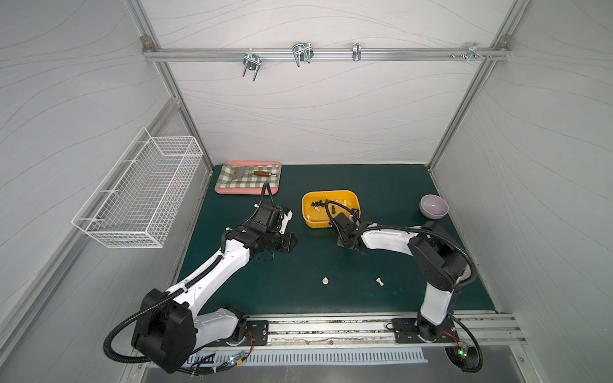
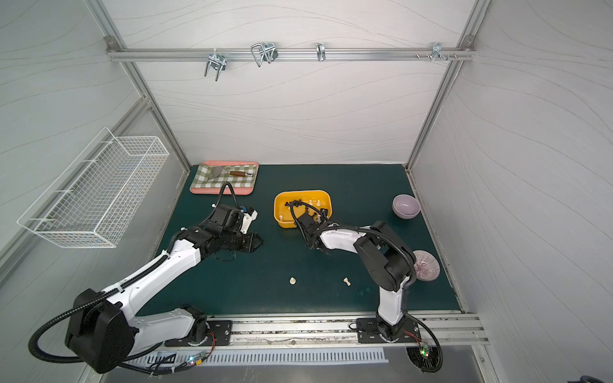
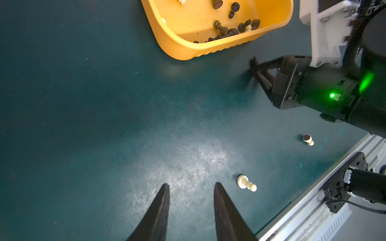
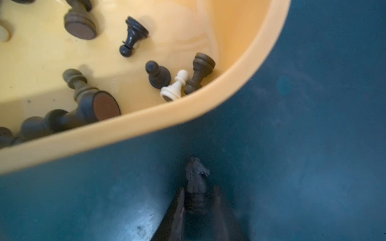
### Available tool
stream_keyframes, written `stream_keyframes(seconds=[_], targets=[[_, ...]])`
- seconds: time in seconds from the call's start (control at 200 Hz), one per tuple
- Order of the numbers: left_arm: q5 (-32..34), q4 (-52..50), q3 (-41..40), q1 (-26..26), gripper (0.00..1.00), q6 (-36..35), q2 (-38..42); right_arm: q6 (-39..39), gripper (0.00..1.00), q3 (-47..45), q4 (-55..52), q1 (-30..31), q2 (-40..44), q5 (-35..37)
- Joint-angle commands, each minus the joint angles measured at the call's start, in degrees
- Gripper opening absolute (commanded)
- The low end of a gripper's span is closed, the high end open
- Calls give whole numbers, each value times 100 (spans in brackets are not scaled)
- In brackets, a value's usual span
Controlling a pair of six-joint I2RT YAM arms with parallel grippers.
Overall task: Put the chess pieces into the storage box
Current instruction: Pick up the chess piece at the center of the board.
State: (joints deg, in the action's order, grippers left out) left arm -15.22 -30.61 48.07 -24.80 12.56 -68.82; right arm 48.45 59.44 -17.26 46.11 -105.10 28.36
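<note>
**Dark knight between the right fingers, just outside the box**

In both top views the right gripper (image 1: 340, 244) sits low over the green mat (image 1: 381, 185), its tips just short of the near wall of the yellow box (image 1: 316, 224). The box lies straight ahead of it and holds a scatter of chess pieces (image 1: 317, 203), dark and cream. The left gripper (image 2: 258, 242) hovers to one side of the box, apart from it, pointing across toward the right gripper. A cream pawn (image 1: 325, 281) and a second cream piece (image 1: 380, 282) lie on the bare mat behind both grippers, toward the arm bases; neither gripper touches them.

In the left wrist view the left gripper (image 3: 191, 184) has its fingers apart, with only bare mat between them and nothing held. The cream pawn (image 3: 246, 184) stands upright off to one side of the fingertips. The second cream piece (image 3: 307, 140), felt base showing, lies farther ahead, beneath the right arm. The box (image 3: 188, 50) is well ahead of the tips, with dark pieces heaped against its near wall.

In the right wrist view a dark knight (image 4: 197, 177) sits between the right gripper's fingers (image 4: 177, 208), head past the tips. The fingers are close on both sides, but blur hides whether they press it, so I cannot tell if it is clamped. The box rim (image 4: 146, 119) curves across just ahead of the knight. Beyond the rim, dark pawns and one white pawn (image 4: 174, 87) lie tumbled inside.
</note>
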Motion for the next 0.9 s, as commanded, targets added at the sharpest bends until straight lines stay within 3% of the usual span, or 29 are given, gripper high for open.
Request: stream_keyframes(seconds=[0.0, 0.485, 0.895], targets=[[49, -48, -3, -49, 37, 45, 111, -118, 24, -239, 18, -171, -37, -224], [106, -69, 18, -74, 37, 36, 79, -489, 15, -378, 144, -152, 163, -362], [112, -77, 9, -86, 37, 45, 134, -878, 15, -779, -242, 124, 1436, -356]])
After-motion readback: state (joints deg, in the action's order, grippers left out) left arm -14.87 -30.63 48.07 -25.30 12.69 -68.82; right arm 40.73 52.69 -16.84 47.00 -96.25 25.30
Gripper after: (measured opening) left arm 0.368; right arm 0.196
